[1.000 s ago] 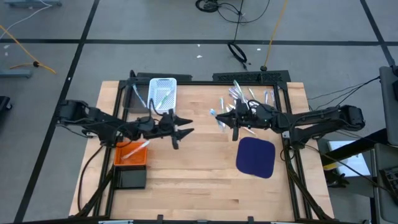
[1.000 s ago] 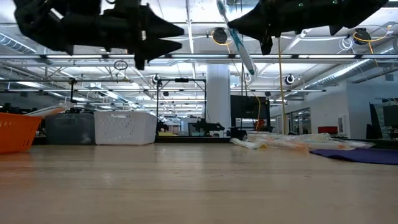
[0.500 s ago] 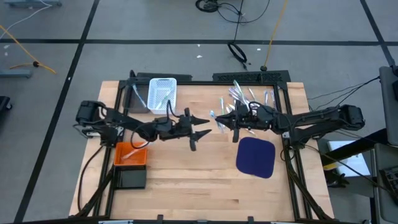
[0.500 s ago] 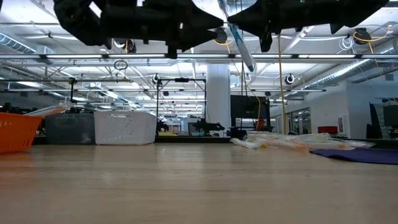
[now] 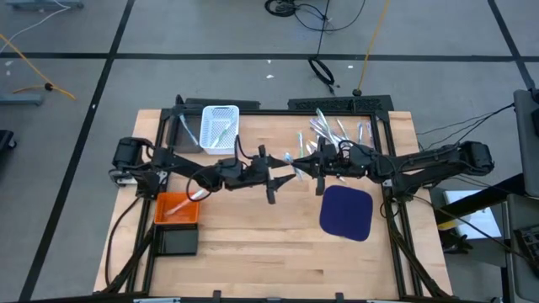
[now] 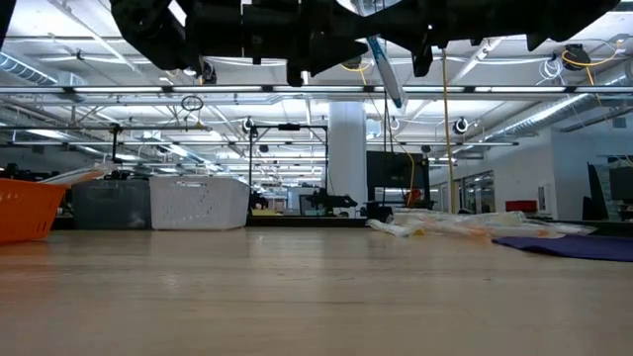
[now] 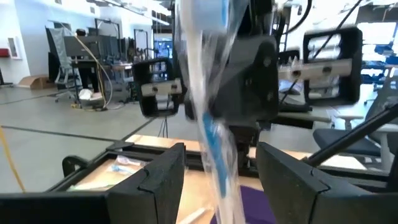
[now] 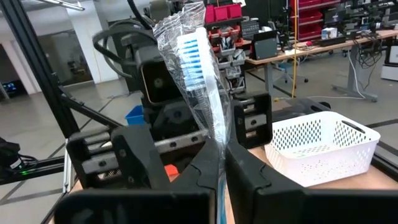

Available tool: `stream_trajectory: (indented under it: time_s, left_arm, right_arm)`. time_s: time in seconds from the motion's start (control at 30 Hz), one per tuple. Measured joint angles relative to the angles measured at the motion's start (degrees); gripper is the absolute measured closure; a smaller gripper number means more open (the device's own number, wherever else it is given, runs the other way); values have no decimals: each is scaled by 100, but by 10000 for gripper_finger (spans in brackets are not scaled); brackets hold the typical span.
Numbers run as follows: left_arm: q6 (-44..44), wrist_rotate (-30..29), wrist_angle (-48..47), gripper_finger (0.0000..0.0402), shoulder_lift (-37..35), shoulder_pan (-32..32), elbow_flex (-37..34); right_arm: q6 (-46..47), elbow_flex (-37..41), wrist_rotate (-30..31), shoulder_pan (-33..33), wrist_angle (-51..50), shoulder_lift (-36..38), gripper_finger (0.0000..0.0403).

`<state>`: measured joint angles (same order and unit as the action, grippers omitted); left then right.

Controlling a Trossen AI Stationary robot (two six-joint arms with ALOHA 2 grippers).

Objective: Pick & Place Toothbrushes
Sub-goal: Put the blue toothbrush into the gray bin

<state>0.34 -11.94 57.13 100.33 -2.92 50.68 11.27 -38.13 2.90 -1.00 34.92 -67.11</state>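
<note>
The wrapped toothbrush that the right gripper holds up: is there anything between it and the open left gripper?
Nothing visible. The left gripper is open with the wrapped toothbrush standing between its fingers, and the right gripper is shut on it.

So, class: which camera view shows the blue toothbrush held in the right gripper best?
The right wrist view: the wrapped blue toothbrush stands large above the shut right gripper, bristles clear. The left wrist view shows it blurred between the open left gripper's fingers. The low view shows a thin slanted stick; the high view, a speck.
</note>
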Motion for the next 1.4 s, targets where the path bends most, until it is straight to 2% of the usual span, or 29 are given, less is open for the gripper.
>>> stream_trajectory:
  time_s: [0.17,0.53,0.87,1.1,1.27,1.4]
  left_arm:
    - [-25,2,2,222,2,3,24]
    - [23,216,6,389,2,45,27]
    - [-197,356,-7,399,0,107,26]
    - [-244,358,-125,402,-4,105,26]
    - [-326,251,-545,401,-227,105,13]
    - [-391,74,-1157,401,-526,90,11]
  right_arm:
    - [0,0,0,0,2,0,399]
    - [-12,0,-21,-2,2,5,399]
    - [-74,0,-9,-2,-35,8,386]
    - [-312,0,0,-4,-67,4,319]
    - [-724,0,3,-4,-136,18,265]
    - [-739,0,2,-4,-185,87,239]
